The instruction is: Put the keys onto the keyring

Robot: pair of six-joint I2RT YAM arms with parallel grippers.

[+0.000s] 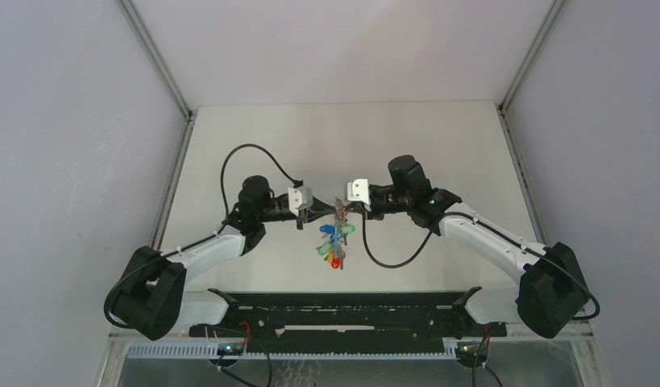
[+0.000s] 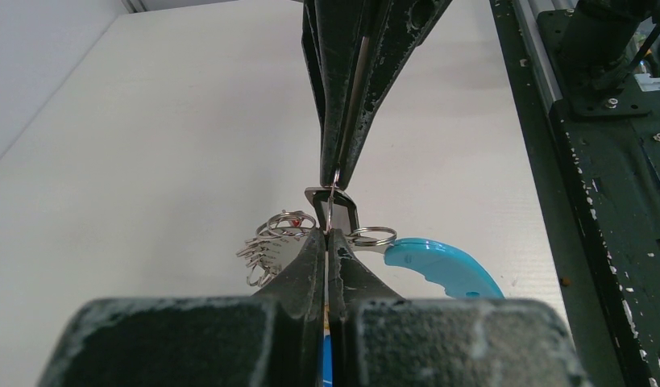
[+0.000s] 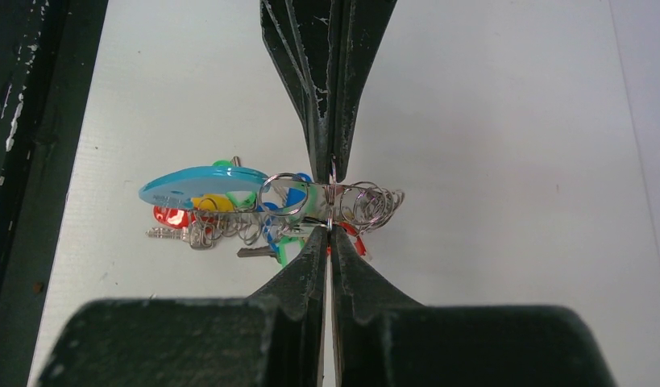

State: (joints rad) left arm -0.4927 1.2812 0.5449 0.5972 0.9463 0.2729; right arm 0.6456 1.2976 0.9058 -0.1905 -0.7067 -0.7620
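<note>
Looking at the overhead view, I am seeing both arms meeting tip to tip at the centre of the frame. The left gripper [image 1: 317,212] and the right gripper [image 1: 348,206] are each pressed together on a small thin wire ring on the long key holder with its turquoise segment [image 1: 339,211]. The small silvery keys with bright plastic heads [image 1: 334,243] are bunching just below it in the picture, over the white table [image 1: 439,145].

In the left wrist view, my left fingers [image 2: 310,258] are showing at bottom centre, pinching a thin silvery wire of the keyring. The right gripper is pinching the same wire from the top edge. The turquoise segment is lying at lower right.

In the right wrist view, the keys are clustering left of centre, under the turquoise piece.

I am worrying about the two pinches sitting so close on such thin wire. Any unmatched pull or twist could slip it from one jaw and drop the bunch.
</note>
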